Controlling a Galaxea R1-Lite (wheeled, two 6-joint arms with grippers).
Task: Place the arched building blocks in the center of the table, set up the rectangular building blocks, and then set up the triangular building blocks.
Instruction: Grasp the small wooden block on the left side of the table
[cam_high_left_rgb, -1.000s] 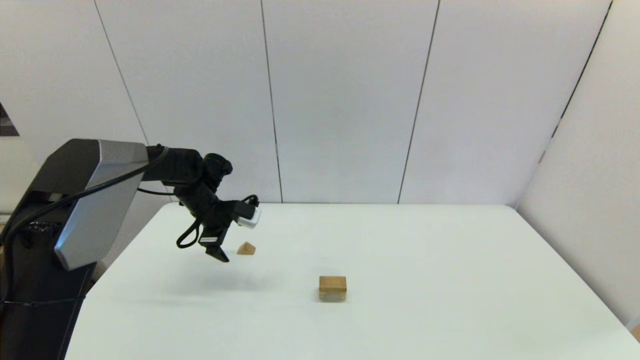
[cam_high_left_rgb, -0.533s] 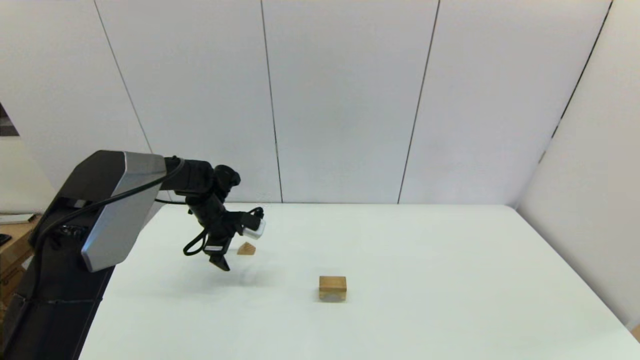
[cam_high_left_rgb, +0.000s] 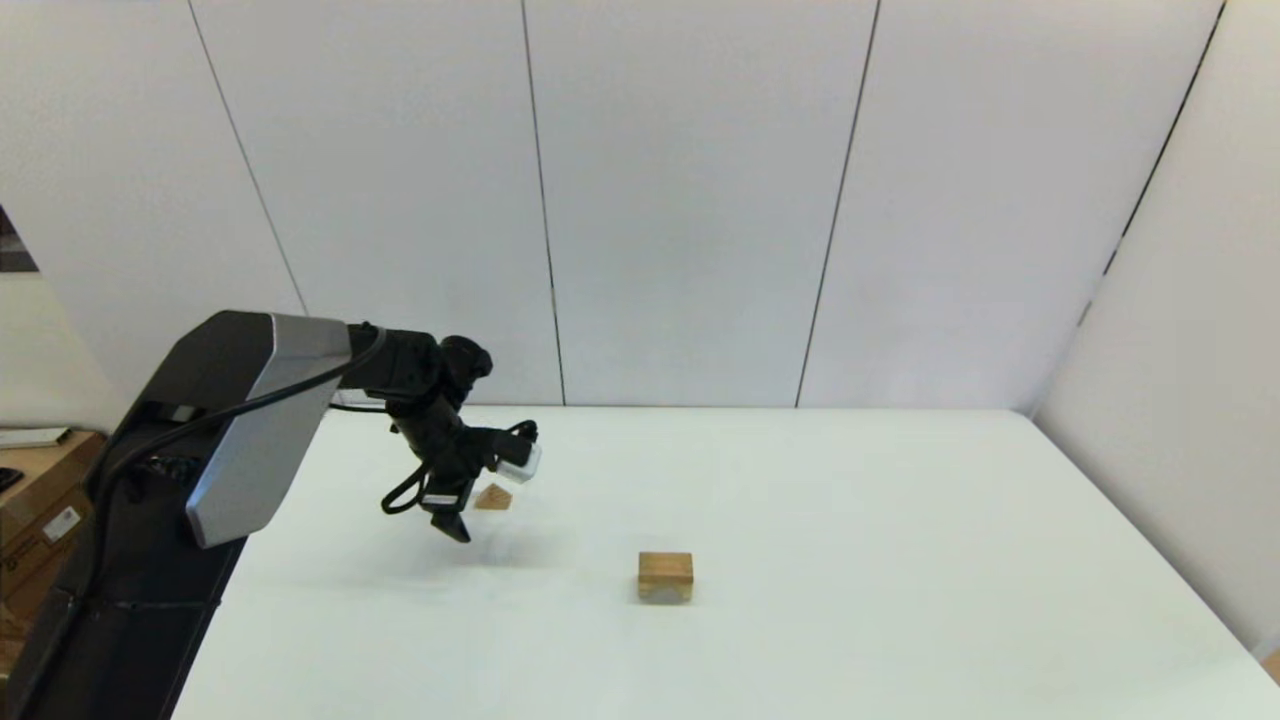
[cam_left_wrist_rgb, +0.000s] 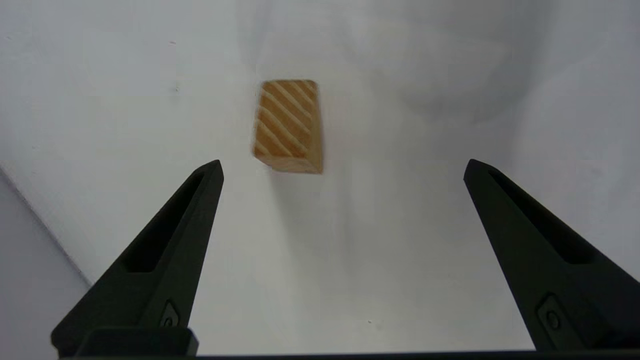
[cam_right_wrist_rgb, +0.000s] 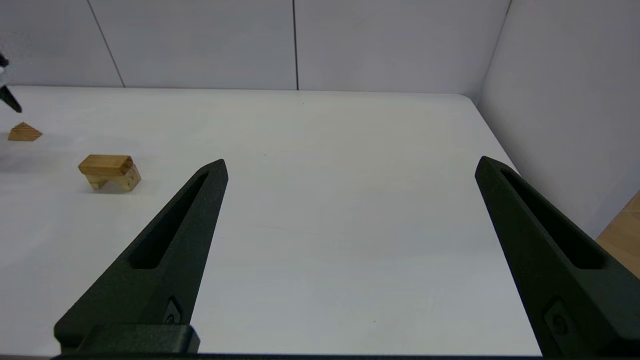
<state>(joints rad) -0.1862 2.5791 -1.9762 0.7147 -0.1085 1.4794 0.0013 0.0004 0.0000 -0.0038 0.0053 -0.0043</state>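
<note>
Tan striped-grain triangular block (cam_left_wrist_rgb: 288, 125) (small), left gripper (cam_left_wrist_rgb: 342, 167) spread wide above, empty.

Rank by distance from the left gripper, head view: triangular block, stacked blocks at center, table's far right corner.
Left gripper, open, hovering over the table's left part:
1. Triangular block: right beside the fingers, just behind them.
2. Stack at the centre, rectangular block lying on the arched block: to the gripper's right.
3. Far right corner: farthest, by the wall.
</note>
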